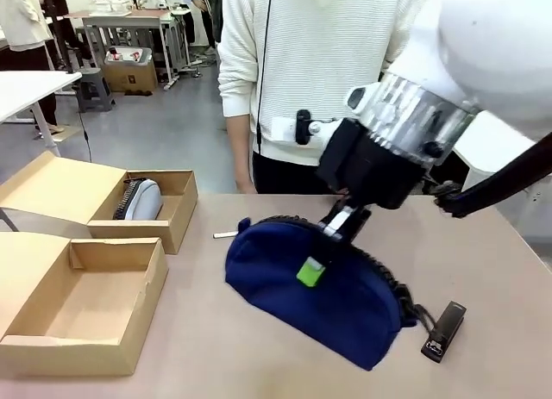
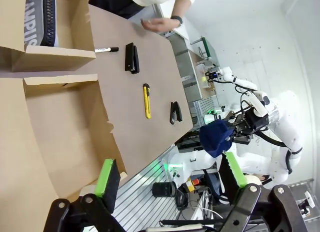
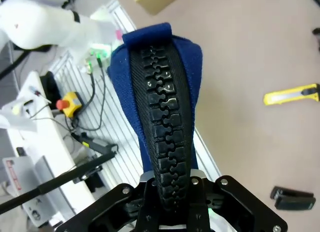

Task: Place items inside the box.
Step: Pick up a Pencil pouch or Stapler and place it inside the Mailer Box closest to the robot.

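The right gripper (image 1: 321,254) is clamping the navy pouch (image 1: 319,300) by its zip ridge. Its jaws are pressed narrow on that thin seam, and it is holding the pouch in the air at the centre of the front view, above the worktop (image 1: 500,270). In the right wrist view the black zip (image 3: 165,106) is running straight up from between the fingers. The left gripper (image 2: 170,174) is standing wide with nothing between its pads, at the bottom of its own view.

The grey pouch (image 1: 145,201) is lying in the far box (image 1: 142,233) at the upper left, and the near box (image 1: 78,358) at the lower left is sitting unfilled. The marker pen (image 2: 106,49), a stapler (image 2: 131,57), the yellow knife (image 2: 146,100) and a second stapler (image 2: 175,112) are lying on the worktop.

The likeliest trouble is the grip itself. The soft body is sagging toward the lower right from a hold on one edge, so a quick swing leftward could be pulling the seam out of the pads. The drooping end is hanging well above the worktop, clear of the second stapler. Lowered at this tilt, the long pouch could catch a box wall and end up straddling the rim.
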### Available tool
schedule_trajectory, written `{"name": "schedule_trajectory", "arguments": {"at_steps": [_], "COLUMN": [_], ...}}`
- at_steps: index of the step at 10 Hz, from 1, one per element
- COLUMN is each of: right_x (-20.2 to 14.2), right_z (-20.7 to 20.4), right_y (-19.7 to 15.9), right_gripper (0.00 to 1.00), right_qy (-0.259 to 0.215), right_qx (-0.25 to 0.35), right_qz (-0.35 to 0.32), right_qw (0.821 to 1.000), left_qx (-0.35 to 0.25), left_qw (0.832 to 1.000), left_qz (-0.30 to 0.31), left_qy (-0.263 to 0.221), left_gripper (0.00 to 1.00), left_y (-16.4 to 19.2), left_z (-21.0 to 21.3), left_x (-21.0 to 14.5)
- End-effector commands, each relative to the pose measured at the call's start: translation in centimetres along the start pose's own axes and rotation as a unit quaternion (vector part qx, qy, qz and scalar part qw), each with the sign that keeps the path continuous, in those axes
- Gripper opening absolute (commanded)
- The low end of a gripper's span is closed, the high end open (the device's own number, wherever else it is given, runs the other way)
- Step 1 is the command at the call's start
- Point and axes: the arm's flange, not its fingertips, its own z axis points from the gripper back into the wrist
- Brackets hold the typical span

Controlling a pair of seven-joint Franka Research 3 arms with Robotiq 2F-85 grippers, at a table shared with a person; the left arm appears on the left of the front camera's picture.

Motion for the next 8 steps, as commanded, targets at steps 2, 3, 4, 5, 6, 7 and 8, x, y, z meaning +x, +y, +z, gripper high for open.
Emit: {"name": "schedule_trajectory", "arguments": {"at_steps": [2,3,4,5,6,7,8], "right_x": [9.4,12.1,14.1,16.4,18.6,20.2,21.1], "right_z": [-4.9,-5.9,-7.1,-8.9,-11.4,-13.1,-14.3], "right_y": [4.8,5.5,5.3,4.6,3.8,2.8,2.0], "right_gripper": [0.07,0.07,0.07,0.07,0.07,0.07,0.07], "right_qy": [-0.099,-0.158,-0.185,-0.199,-0.199,-0.19,-0.183], "right_qx": [0.023,0.02,0.001,-0.007,0.009,0.041,0.077], "right_qz": [-0.005,-0.06,-0.096,-0.12,-0.133,-0.171,-0.215], "right_qw": [0.995,0.985,0.978,0.973,0.971,0.966,0.956], "left_qx": [-0.005,-0.005,-0.005,-0.005,-0.005,-0.005,-0.005], "left_qw": [1.0,1.0,1.0,1.0,1.0,1.0,1.0], "left_qz": [-0.001,-0.001,-0.001,-0.001,-0.001,-0.001,-0.001], "left_qy": [-0.008,-0.008,-0.008,-0.008,-0.008,-0.008,-0.008], "left_gripper": [1.0,1.0,1.0,1.0,1.0,1.0,1.0], "left_y": [-0.1,-0.1,-0.1,-0.1,-0.1,-0.1,-0.1], "left_z": [0.0,0.0,0.0,0.0,0.0,0.0,0.0], "left_x": [0.1,0.1,0.1,0.1,0.1,0.1,0.1]}}
